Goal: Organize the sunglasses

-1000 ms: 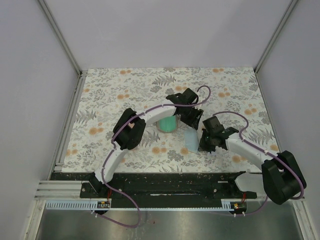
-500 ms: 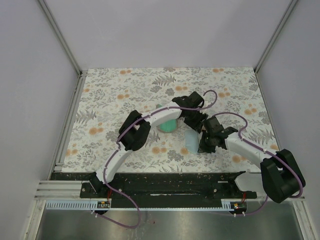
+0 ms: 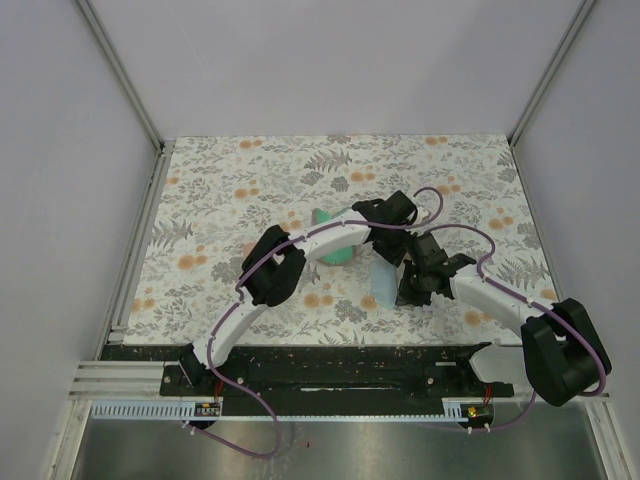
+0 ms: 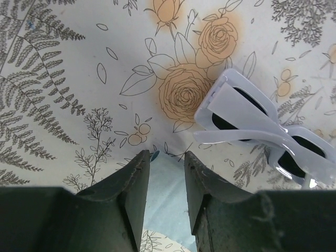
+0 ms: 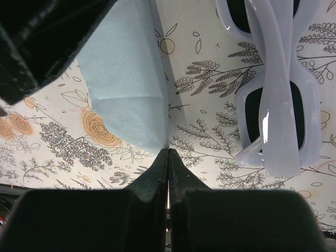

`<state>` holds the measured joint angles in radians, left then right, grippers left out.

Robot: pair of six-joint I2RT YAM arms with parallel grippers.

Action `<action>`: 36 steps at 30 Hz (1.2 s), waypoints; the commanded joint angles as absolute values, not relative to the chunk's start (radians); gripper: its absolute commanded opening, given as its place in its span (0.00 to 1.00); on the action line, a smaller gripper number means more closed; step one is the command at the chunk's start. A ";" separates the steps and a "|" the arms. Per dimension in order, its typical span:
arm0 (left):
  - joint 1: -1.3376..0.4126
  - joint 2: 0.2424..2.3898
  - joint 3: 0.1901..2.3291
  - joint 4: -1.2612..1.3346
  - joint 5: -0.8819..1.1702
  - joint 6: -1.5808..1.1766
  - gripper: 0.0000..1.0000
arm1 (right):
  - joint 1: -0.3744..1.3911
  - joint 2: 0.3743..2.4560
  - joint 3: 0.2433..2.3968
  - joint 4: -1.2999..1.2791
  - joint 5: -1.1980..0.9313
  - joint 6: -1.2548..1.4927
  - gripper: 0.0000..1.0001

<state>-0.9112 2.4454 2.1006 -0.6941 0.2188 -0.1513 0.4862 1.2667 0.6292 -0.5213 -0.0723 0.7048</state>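
Top view: floral counter point(image 3: 220, 190), both arms meeting right of centre. A green container point(image 3: 340, 256) sits under the left arm, which covers most of it, so its contents cannot be told. A pale blue cloth point(image 3: 381, 283) lies just right of it, beside the right arm's wrist.

Left wrist view:
- left pincer point(image 4: 166, 155) has its jaws narrowly apart, with nothing gripped
- blue cloth shows in the gap below the tips
- white sunglasses point(image 4: 252, 123) are folded, with dark lenses, and lie flat on the counter
- they are to the right of the tips in this view, near but not touching

Right wrist view:
- right pincer point(image 5: 168, 152) is closed tight, the tips meeting on the cloth's near corner
- that corner looks pinched, and the cloth's right edge casts a thin shadow, as if raised
- the same sunglasses point(image 5: 278, 105) lie lengthwise, right of the tips and further out
- they are apart from both pincer and cloth, with a strip of bare counter between
- the left arm's dark bulk overhangs the cloth's left side
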 commanded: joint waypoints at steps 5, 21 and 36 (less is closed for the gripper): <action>-0.959 2.482 2.059 -0.747 -0.066 -0.158 0.30 | 0.495 1.246 0.653 -0.528 -0.089 0.704 0.00; -0.973 2.381 1.967 -0.704 -0.141 -0.225 0.00 | 0.495 1.252 0.683 -0.535 -0.089 0.690 0.00; -0.871 2.145 1.901 -0.641 0.074 -0.334 0.00 | 0.495 1.311 0.905 -0.612 -0.181 0.591 0.00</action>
